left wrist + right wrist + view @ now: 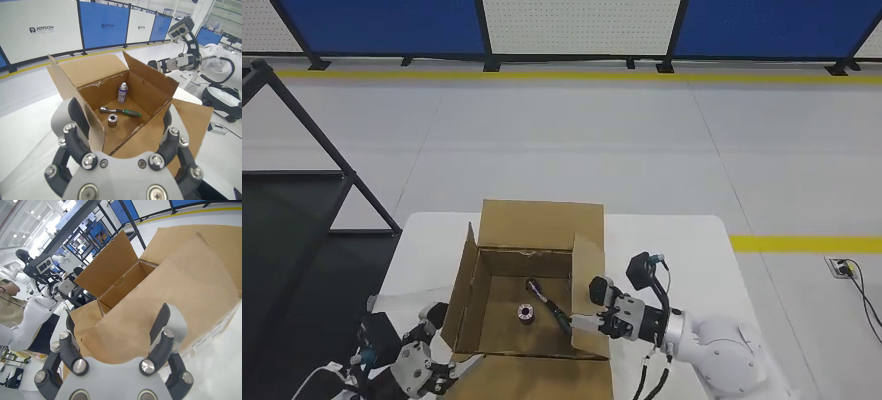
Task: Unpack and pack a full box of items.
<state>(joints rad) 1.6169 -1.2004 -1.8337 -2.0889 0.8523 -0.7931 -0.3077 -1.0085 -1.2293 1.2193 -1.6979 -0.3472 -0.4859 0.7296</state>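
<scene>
The left gripper point(122, 103) and the right gripper point(117, 317) were open, each astride a flap of the box point(151, 81). Inside lay the ratchet point(121, 111), handle toward the right gripper, the nearer one.

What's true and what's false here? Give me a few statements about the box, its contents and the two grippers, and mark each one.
1. The spray can stands upright inside the box. True.
2. The wrench lies outside the box. False: it lies flat on the box floor.
3. The left gripper is open. True.
4. The box flaps are folded shut. False: they stand open.
5. The right gripper holds the metal ring. False: it is open and empty by a side flap; the ring sits in the box.
</scene>
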